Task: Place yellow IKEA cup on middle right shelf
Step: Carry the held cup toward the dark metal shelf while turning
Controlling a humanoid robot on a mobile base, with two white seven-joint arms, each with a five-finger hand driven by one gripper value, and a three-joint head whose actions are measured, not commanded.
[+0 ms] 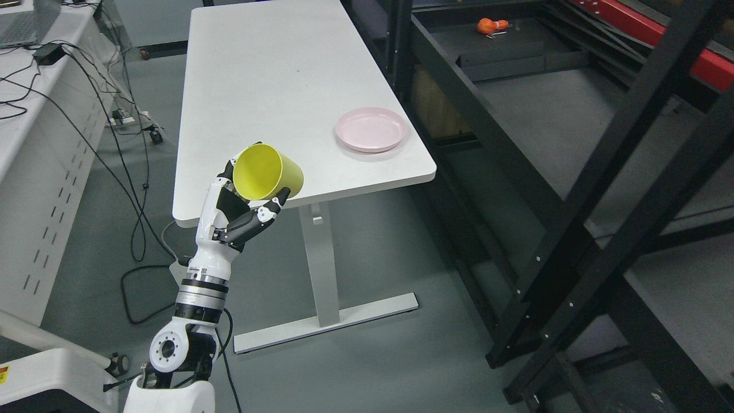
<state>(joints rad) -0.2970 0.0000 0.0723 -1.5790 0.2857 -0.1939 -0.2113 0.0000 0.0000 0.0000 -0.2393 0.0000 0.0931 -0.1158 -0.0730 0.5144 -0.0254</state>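
Note:
A yellow cup [267,172] is held up over the near edge of the white table [287,86], tilted so its open mouth faces me. My left hand [246,206] is shut on it, fingers curled round its lower side, the arm rising from the bottom left. The black shelf rack [550,189] stands to the right, its grey shelf boards [573,109] running back into the picture. My right hand does not show.
A pink plate [371,129] lies near the table's right front corner. An orange object [491,25] sits on the rack at the far back. A white desk [40,115] with trailing black cables [129,166] stands at left.

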